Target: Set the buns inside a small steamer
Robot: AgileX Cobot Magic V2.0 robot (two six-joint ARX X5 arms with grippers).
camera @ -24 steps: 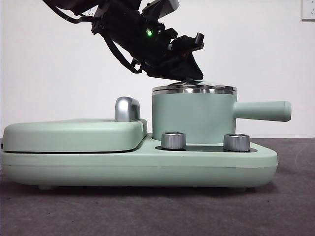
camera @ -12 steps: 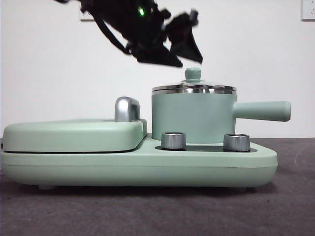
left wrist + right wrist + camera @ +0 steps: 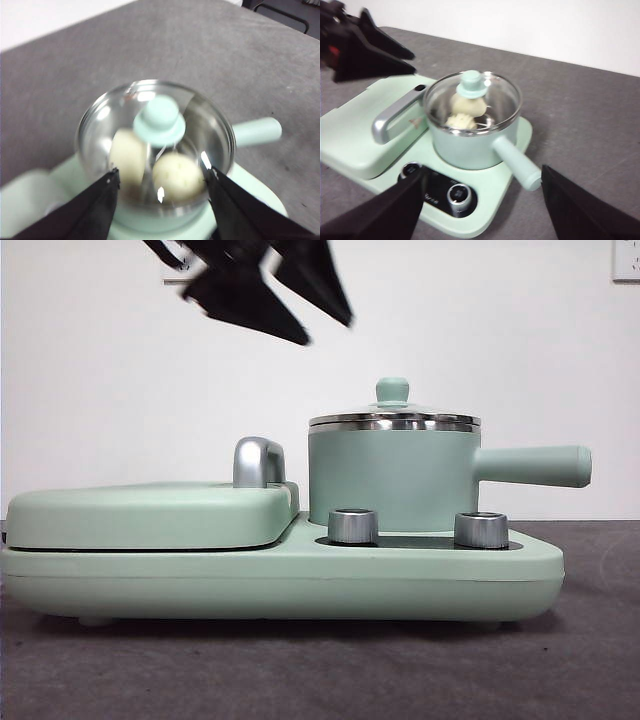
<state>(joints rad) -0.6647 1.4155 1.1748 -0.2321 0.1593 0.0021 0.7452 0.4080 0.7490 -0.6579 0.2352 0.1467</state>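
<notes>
The small steamer [image 3: 390, 480] stands on the right of the mint-green base with its glass lid [image 3: 394, 420] on and the green knob [image 3: 392, 390] on top. Both buns lie inside under the lid, in the left wrist view [image 3: 127, 156] [image 3: 177, 176] and in the right wrist view [image 3: 470, 105] [image 3: 460, 121]. My left gripper [image 3: 300, 300] is open and empty, above and to the left of the lid; it also shows in its own view [image 3: 164, 172] and the right wrist view [image 3: 407, 57]. My right gripper [image 3: 484, 172] is open and empty, back from the steamer's handle side.
The flat hinged griddle plate [image 3: 150, 512] with its chrome handle [image 3: 257, 462] lies shut left of the steamer. Two steel dials [image 3: 352, 526] [image 3: 481, 529] sit on the base's front. The steamer's long handle [image 3: 535, 466] sticks out to the right.
The left gripper let go of the lid knob and rose up and to the left. The lid stays on the steamer.
</notes>
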